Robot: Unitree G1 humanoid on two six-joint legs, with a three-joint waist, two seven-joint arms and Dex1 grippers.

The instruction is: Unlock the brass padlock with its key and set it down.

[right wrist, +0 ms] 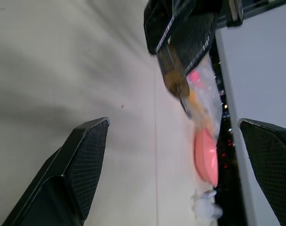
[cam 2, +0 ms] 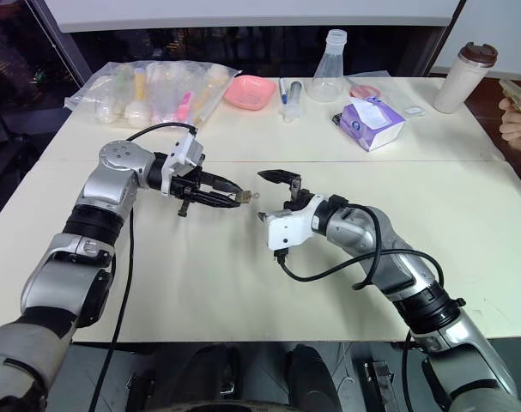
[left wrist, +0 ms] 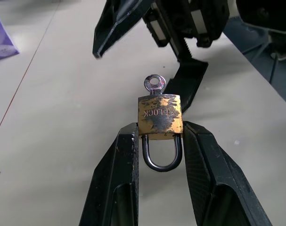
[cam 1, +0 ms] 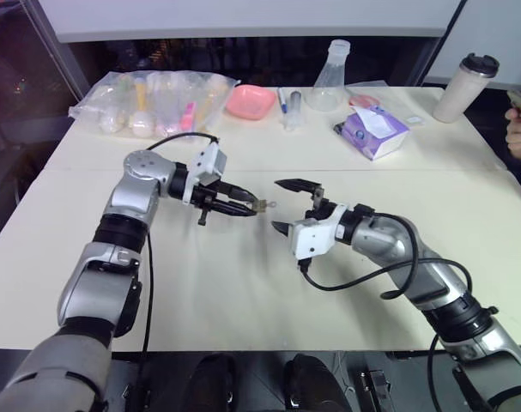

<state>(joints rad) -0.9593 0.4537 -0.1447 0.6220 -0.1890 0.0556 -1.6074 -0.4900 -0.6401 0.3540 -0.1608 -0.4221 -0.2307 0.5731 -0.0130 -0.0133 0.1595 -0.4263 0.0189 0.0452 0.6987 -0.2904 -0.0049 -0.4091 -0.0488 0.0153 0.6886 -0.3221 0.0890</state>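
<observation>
Holding the brass padlock [left wrist: 159, 114] above the desk [cam 1: 243, 292], my left end effector [left wrist: 159, 136] pinches it at the tips. Its shackle points back between the fingers; the key [left wrist: 154, 84] sticks out toward my right end effector [cam 1: 288, 206], spread wide and empty. The stamped writing is upside down, hard to read.

- A lab or test room, by its props:
- clear glass conical flask [cam 1: 328, 79] on a cream bench [cam 1: 243, 292]
- blue-capped syringe [cam 1: 282, 101] (lying flat)
- bagged pale round balls
</observation>
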